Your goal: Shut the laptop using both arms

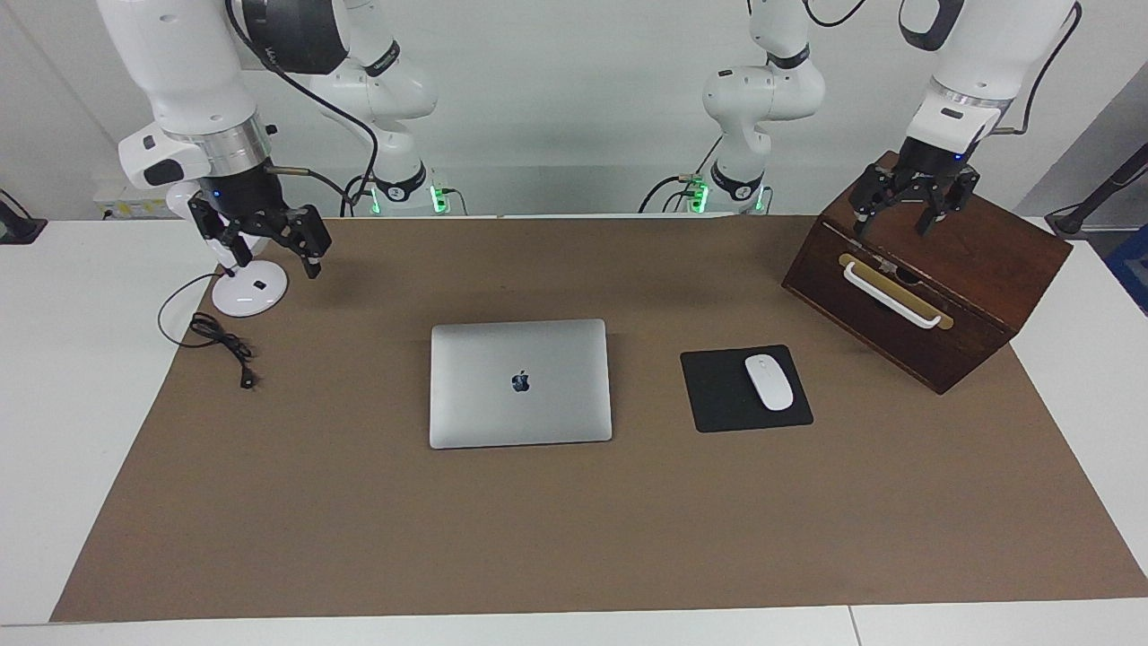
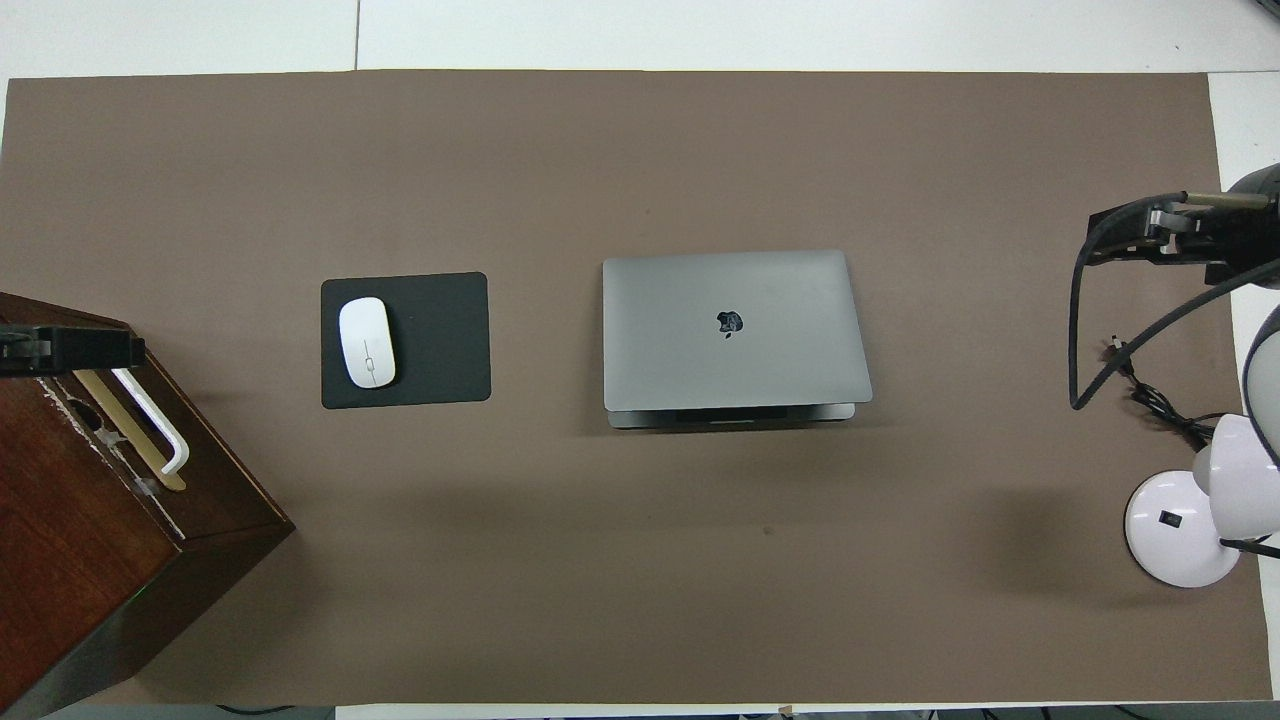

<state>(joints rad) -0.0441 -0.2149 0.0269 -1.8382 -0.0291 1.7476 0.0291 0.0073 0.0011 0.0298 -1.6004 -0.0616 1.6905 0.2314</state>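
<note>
The silver-grey laptop (image 1: 520, 381) lies in the middle of the brown mat with its lid down and the dark logo facing up. In the overhead view a thin strip of the base shows under the lid's edge nearest the robots (image 2: 735, 330). My right gripper (image 1: 272, 258) hangs open and empty over the mat's edge at its own end of the table, also seen as the right gripper (image 2: 1100, 240) from above. My left gripper (image 1: 895, 224) hangs open and empty over the top of the wooden box; from above the left gripper (image 2: 120, 350) shows over the box's corner. Neither touches the laptop.
A black mouse pad (image 1: 722, 395) with a white mouse (image 1: 769, 381) lies beside the laptop toward the left arm's end. A dark wooden box (image 1: 969, 278) with a white handle (image 1: 892, 294) stands there too. A white lamp base (image 1: 249, 292) and a black cable (image 1: 220, 341) lie at the right arm's end.
</note>
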